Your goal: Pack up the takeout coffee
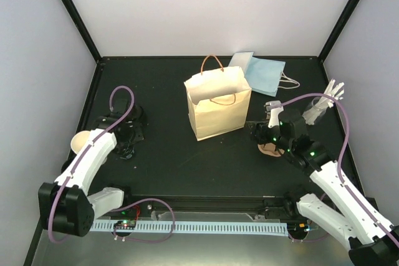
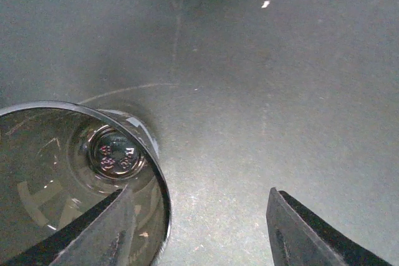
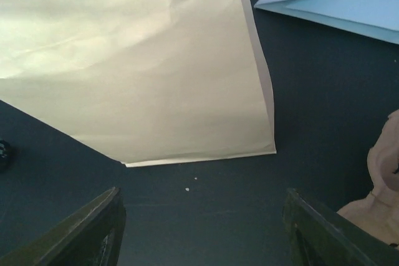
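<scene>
Open cup [image 2: 68,172] sits off-centre below left gripper [image 2: 198,191] (one finger overlapping).

The pulp carrier [image 3: 380,175] is cut off at right.

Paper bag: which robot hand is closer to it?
Right. The right gripper sits just beside the tan paper bag's right side; the left gripper is far off to its left.

Matte black table [image 1: 187,172], faintly scuffed, fills ctr. Pale back wall [image 1: 212,10] at 12, left wall [image 1: 37,91] at 9, right wall [image 1: 374,91] at 3. Black posts [image 1: 72,10] in far corners. Grey metal ledge [image 1: 206,250] w/ pale slotted strip [image 1: 212,227] at 6. Light soft, even.
</scene>
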Motion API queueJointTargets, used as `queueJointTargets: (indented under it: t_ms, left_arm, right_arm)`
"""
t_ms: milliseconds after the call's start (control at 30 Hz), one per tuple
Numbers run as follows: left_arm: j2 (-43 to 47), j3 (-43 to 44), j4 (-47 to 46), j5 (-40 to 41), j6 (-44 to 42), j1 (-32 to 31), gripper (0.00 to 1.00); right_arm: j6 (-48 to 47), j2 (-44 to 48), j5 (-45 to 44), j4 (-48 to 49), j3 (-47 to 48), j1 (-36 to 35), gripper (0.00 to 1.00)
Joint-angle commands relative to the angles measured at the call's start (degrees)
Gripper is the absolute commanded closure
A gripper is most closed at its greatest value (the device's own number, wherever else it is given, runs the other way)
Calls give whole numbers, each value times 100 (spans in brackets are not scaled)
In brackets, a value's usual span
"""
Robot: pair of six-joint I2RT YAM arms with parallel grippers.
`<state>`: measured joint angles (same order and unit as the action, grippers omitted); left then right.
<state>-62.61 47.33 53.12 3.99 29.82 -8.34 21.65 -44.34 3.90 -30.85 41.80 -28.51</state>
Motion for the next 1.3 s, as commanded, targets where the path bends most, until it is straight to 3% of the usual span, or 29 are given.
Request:
queueJointTargets:
  t_ms: [0,400,567,767,900,1267]
  left_arm:
    - [-376,147,140,532,353,-10,43]
    - [-811,18,-36,449,590,-10,75]
    - [-801,14,-10,402,634,-18,96]
    - [-693,-24,24,140,780,-273,99]
    - [-635,78,178,231,1079,-864,99]
    - [-1261,904,691,517,2409,-3495,98]
  right_arm:
    - [6,189,85,404,4,4,28]
    - [-21,448,43,490,-122,6,28]
    - [-11,485,69,537,-159,10,28]
    - [-8,455,32,554,-146,8,28]
    - [2,418,41,520,-146,3,28]
    - [111,345,-39,492,-287,6,28]
